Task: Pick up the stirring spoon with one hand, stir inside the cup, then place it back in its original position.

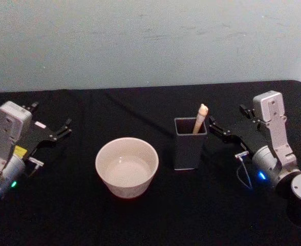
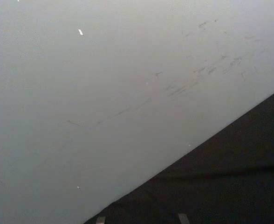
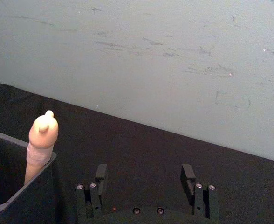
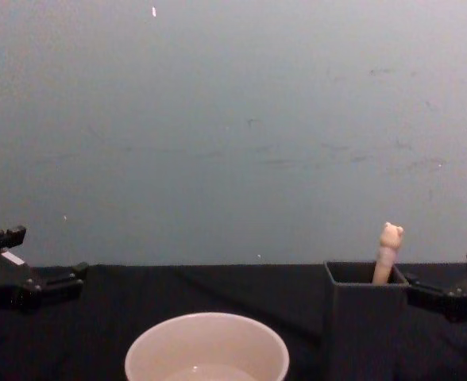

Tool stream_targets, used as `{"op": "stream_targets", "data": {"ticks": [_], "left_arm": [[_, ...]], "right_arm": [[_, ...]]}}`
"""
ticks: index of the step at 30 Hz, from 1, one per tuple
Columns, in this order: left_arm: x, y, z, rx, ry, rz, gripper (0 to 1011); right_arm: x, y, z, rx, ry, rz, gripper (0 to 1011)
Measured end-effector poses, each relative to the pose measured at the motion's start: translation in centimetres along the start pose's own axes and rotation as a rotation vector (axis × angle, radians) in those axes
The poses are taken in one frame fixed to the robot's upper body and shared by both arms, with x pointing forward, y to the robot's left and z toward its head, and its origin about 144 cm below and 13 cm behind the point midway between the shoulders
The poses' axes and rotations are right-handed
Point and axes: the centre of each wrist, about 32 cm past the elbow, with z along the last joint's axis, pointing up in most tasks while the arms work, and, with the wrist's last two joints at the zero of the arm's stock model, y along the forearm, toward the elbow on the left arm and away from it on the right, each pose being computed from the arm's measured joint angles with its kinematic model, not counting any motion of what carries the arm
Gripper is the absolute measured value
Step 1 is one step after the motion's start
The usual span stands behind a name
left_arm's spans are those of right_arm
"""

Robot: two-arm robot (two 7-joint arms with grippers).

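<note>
Bare lab-like test bench: black-draped table [image 1: 140,215], scuffed pale wall [image 1: 140,41].

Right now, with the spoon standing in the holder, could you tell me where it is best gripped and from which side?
Grip the beige handle just below the bear head, on the spoon. That is the part that sticks up above the holder rim, leaning at its far right corner. The open right tool, beside it, could probably close in from the right.

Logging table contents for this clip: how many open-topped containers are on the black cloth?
2: a wide cream-white round cup left of centre, and a dark grey square holder right of it with the beige spoon handle inside.
</note>
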Motion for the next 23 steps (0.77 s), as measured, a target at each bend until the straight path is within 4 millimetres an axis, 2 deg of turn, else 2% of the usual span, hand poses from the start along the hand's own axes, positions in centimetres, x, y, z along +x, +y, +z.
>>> {"op": "stream_targets", "data": {"ticks": [23], "left_arm": [[0.0, 0.0, 0.0, 0.0, 0.0, 0.0, 1001]], "right_arm": [[0.0, 0.0, 0.01, 0.0, 0.001, 0.0, 1000]]}}
